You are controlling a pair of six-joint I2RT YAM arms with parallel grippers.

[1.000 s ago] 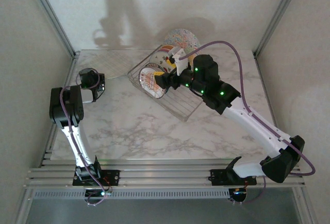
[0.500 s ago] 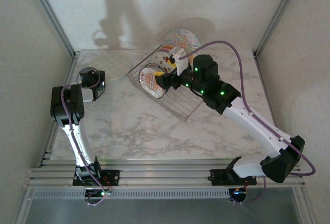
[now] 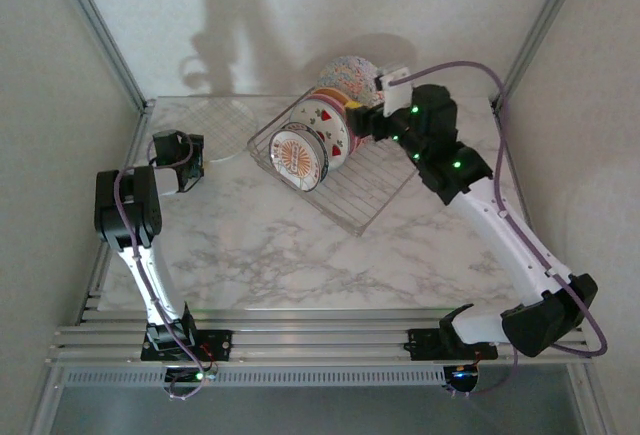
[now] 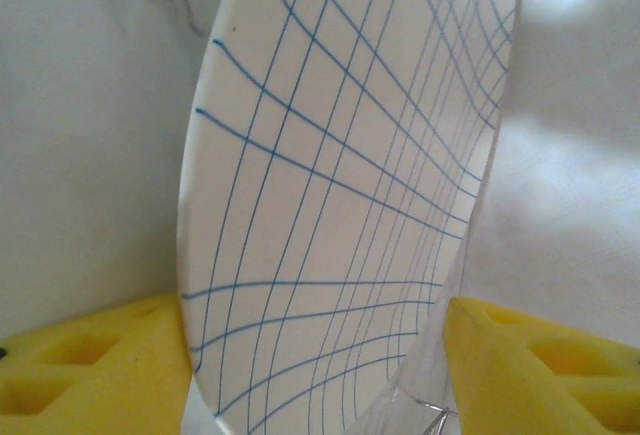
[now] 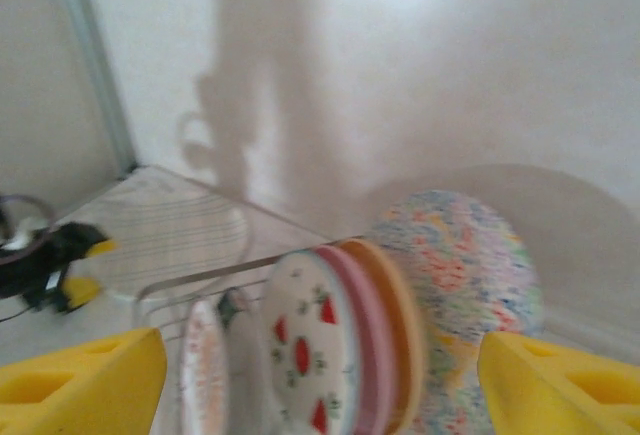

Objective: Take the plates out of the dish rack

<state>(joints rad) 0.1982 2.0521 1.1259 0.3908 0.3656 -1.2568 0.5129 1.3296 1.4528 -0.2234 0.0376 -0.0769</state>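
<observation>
While my left pincer point(image 4: 315, 310) stands parted astride the blue-grid plate point(image 4: 340, 155), my right pincer point(image 5: 320, 350) gapes empty, facing the plates point(image 3: 320, 133) in the dish rack point(image 3: 362, 200).

Desk: white marble-pattern top point(image 3: 280, 255), grey veining.
Back centre: wire dish rack point(image 3: 365, 200), standing askew to the desk edges.
Back-left corner: blue-grid plate point(image 3: 215, 123), lying flat, just beside the rack's left corner.
</observation>
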